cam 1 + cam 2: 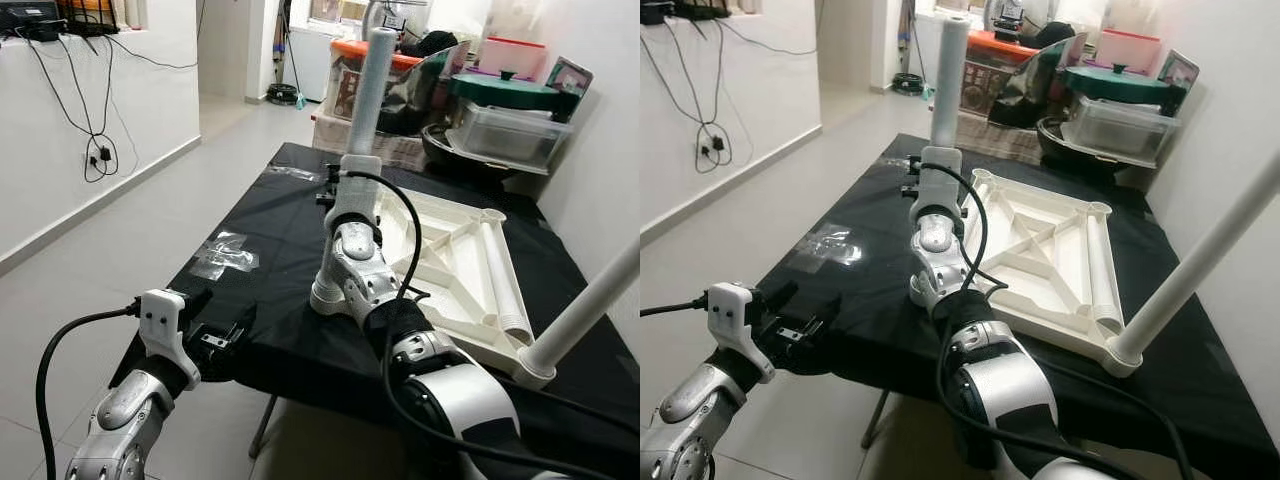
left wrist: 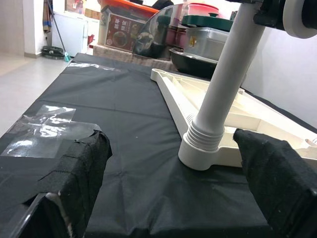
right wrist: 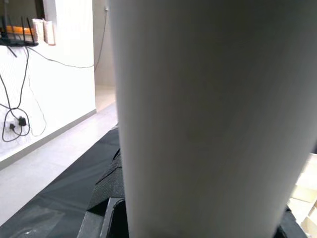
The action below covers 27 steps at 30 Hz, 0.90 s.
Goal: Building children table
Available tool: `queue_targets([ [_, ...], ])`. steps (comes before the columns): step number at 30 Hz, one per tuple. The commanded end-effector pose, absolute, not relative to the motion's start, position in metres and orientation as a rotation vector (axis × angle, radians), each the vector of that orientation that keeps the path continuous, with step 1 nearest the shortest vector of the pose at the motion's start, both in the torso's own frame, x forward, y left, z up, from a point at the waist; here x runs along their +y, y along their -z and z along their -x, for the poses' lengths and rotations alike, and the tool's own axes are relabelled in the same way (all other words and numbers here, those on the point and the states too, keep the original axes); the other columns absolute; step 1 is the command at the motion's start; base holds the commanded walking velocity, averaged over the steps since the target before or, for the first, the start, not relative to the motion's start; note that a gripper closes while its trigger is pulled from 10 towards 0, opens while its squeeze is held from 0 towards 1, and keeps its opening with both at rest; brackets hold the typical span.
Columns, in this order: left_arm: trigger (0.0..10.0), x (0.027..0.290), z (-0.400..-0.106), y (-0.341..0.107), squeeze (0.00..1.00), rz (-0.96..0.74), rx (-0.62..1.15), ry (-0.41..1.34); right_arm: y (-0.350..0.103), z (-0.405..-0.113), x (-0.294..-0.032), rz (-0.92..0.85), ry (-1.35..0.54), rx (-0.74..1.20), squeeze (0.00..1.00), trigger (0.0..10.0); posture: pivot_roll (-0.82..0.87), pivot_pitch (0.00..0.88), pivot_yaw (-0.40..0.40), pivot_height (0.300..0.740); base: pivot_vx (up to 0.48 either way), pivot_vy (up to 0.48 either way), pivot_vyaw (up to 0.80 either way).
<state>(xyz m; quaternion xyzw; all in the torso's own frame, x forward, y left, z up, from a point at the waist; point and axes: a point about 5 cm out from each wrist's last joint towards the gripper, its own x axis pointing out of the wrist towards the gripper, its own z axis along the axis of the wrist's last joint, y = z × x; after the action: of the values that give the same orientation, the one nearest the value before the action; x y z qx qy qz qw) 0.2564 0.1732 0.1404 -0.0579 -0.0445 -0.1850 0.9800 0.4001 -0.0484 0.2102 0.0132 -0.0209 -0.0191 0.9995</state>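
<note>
Nearest the robot, the left gripper [image 1: 222, 338] hovers at the near left corner of the black-covered table [image 1: 280, 215], fingers [image 2: 81, 163] spread apart and clamping nothing. Just beyond, a white leg [image 1: 580, 315] rises slanted from the near right corner socket of the upside-down children's tabletop [image 1: 455, 265], which lies on the table's right half. At the tabletop's near left corner another leg [image 1: 372, 85] stands upright in its socket, and the right gripper [image 1: 330, 190] is closed around this pole partway up. Clear tape [image 1: 225, 252] glints near the left edge. Past the far edge, storage boxes [image 1: 505, 125] sit stacked.
</note>
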Motion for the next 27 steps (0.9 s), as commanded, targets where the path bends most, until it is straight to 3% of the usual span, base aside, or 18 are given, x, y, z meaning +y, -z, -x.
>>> queue_targets([
  [1,10.0,0.171,-0.256,-0.139,0.0,0.124,-0.089,0.381,-0.117,-0.379,-0.061,0.022,0.071,0.368,0.0,10.0,0.09,0.0,-0.148,0.74,0.0,0.0,0.0],
  [27,10.0,0.168,-0.254,-0.137,0.0,0.123,-0.081,0.394,-0.137,-0.389,-0.057,-0.026,-0.047,0.399,0.0,10.0,0.1,0.0,-0.157,0.74,0.0,0.0,0.0],
])
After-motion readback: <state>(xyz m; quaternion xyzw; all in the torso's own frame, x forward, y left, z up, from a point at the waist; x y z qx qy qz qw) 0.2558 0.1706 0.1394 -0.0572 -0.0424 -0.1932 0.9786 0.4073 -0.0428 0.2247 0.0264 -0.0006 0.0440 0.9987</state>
